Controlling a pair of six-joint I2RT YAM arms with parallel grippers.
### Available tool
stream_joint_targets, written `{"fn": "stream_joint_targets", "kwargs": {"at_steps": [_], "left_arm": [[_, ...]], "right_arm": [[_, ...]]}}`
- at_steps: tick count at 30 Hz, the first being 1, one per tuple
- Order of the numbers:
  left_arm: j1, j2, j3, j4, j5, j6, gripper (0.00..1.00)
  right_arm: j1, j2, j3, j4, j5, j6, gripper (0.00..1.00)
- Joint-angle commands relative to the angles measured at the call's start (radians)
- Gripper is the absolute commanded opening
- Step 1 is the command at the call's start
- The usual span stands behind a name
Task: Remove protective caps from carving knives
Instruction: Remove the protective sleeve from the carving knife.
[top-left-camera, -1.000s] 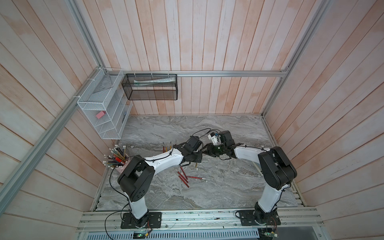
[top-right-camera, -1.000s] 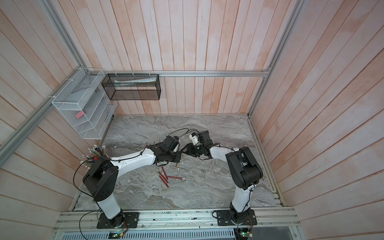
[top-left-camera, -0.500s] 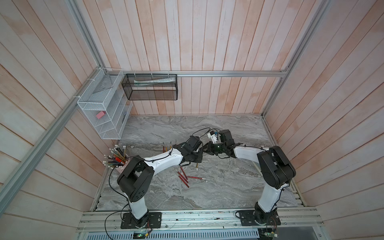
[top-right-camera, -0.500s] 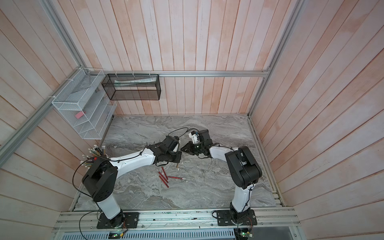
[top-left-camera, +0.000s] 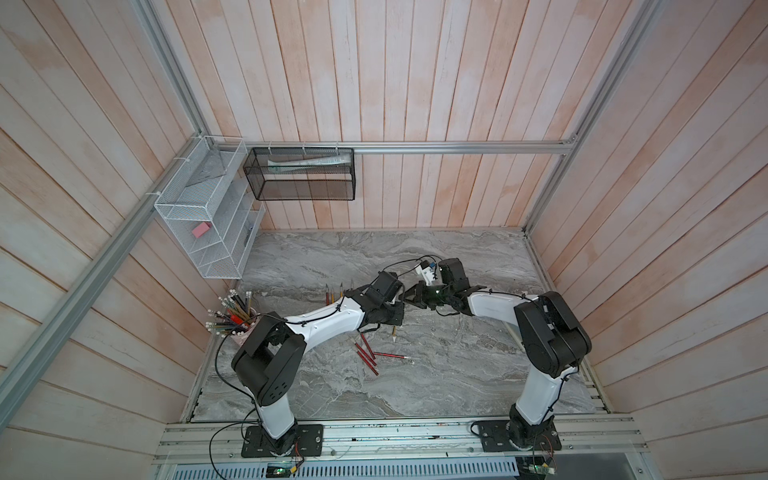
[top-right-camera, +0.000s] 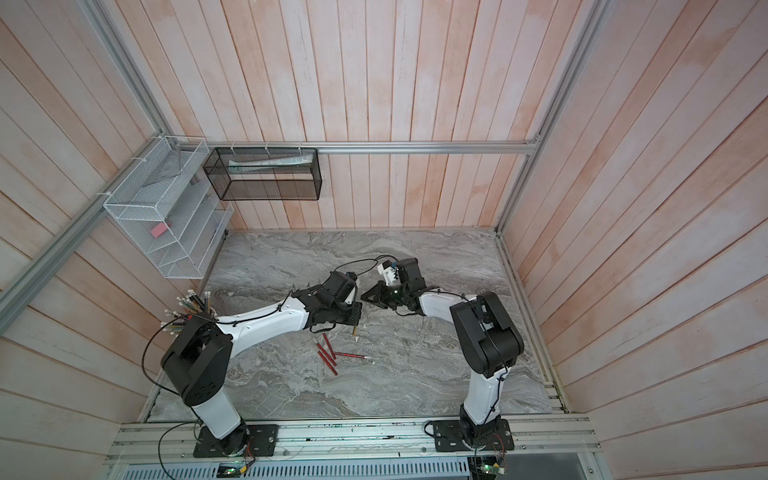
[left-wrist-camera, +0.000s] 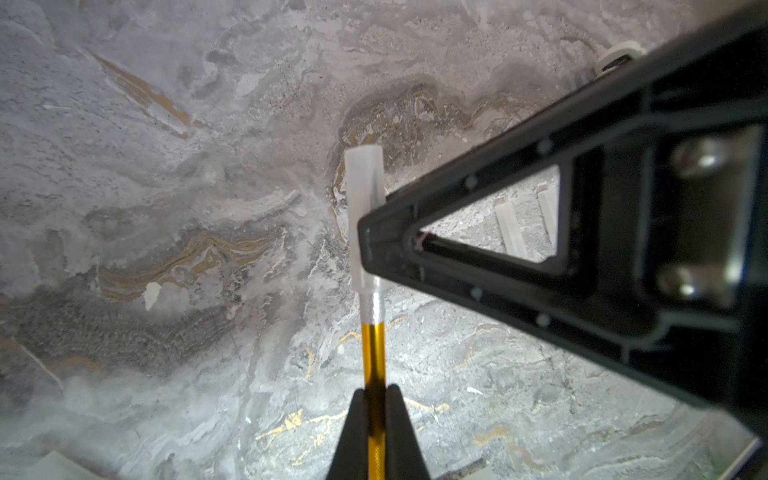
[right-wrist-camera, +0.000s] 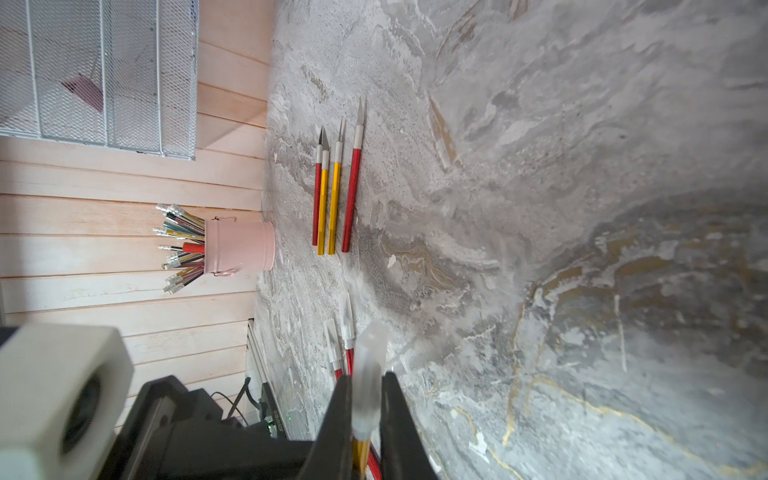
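Marble table (top-left-camera: 457, 374): left gripper (left-wrist-camera: 375, 392) clamps a yellow knife (left-wrist-camera: 372, 349); right gripper (right-wrist-camera: 366, 384) pinches its cap (left-wrist-camera: 360, 183).

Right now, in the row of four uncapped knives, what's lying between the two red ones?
Two yellow knives, side by side, blades bare, lie between the red knife nearer the pink cup and the farther red knife. The right wrist view shows it.

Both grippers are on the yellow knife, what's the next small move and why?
Probably pull the right gripper straight away along the yellow knife. Its jaws look closed on the whitish cap, and the left gripper clamps the handle, so the cap should slide off.
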Motion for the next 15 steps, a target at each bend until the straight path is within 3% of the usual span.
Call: {"fn": "stream_joint_targets", "kwargs": {"at_steps": [1, 10, 15], "left_arm": [[-0.006, -0.028, -0.019, 0.008, 0.032, 0.014, 0.00], [-0.006, -0.018, -0.039, 0.019, 0.039, 0.006, 0.00], [-0.003, -0.013, -0.031, 0.002, 0.016, 0.005, 0.00]], "right_arm": [[-0.038, 0.025, 0.016, 0.072, -0.018, 0.025, 0.00], [-0.106, 0.029, 0.069, 0.041, -0.010, 0.012, 0.00], [-0.124, -0.012, 0.070, -0.102, 0.107, -0.096, 0.00]]}}
